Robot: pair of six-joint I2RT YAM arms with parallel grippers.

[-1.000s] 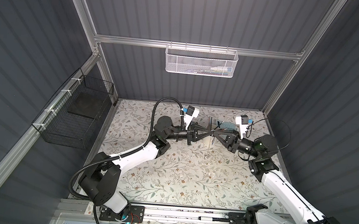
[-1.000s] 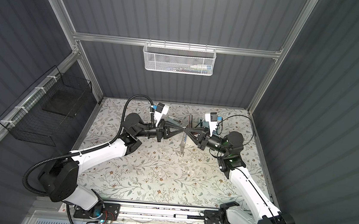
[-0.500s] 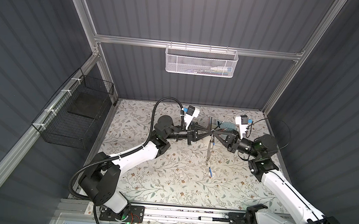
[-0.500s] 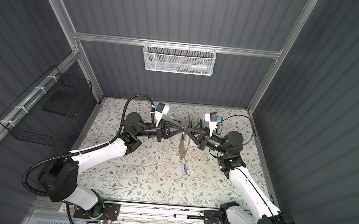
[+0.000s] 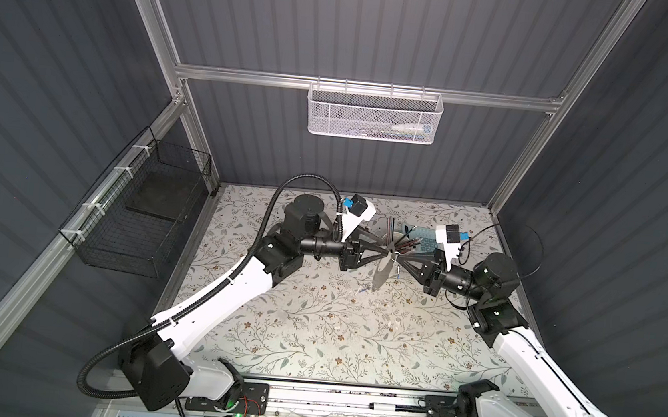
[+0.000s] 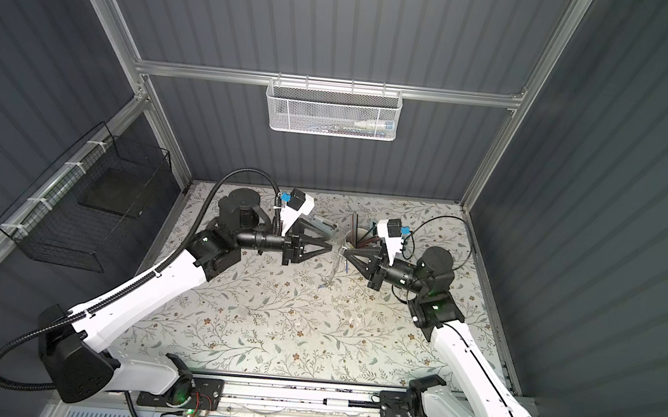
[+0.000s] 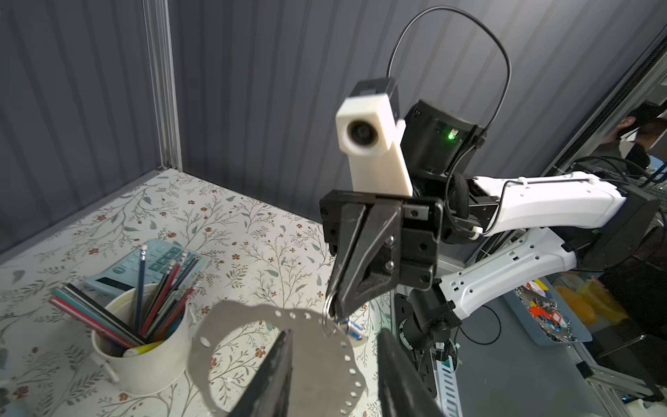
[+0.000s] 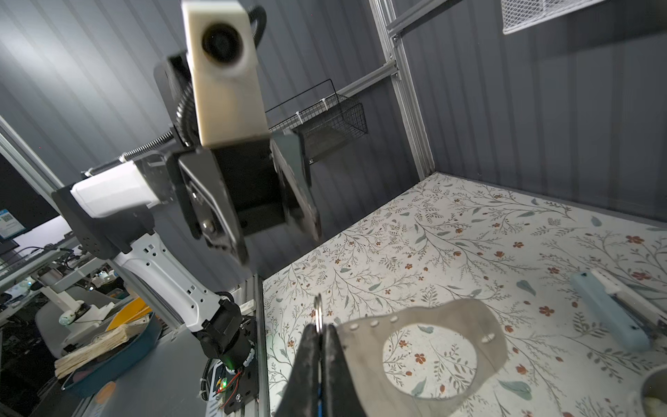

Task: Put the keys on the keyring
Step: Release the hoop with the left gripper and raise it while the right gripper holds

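With the left gripper (image 8: 278, 243) spread, the right gripper (image 7: 335, 312) pinches the small wire ring at the rim of the keyring (image 7: 252, 316), which hangs above the counter (image 7: 234, 224); best steady the loop before releasing.

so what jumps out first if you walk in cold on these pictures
The two claws meeting nose to nose in mid-air over the floral table: the right claw is shut on a small metal ring, with the flat grey keyring and a blue key tag dangling at its tip, while the left claw faces it, jaws apart. Next, the white cup bristling with pencils, just beyond them, farther back.
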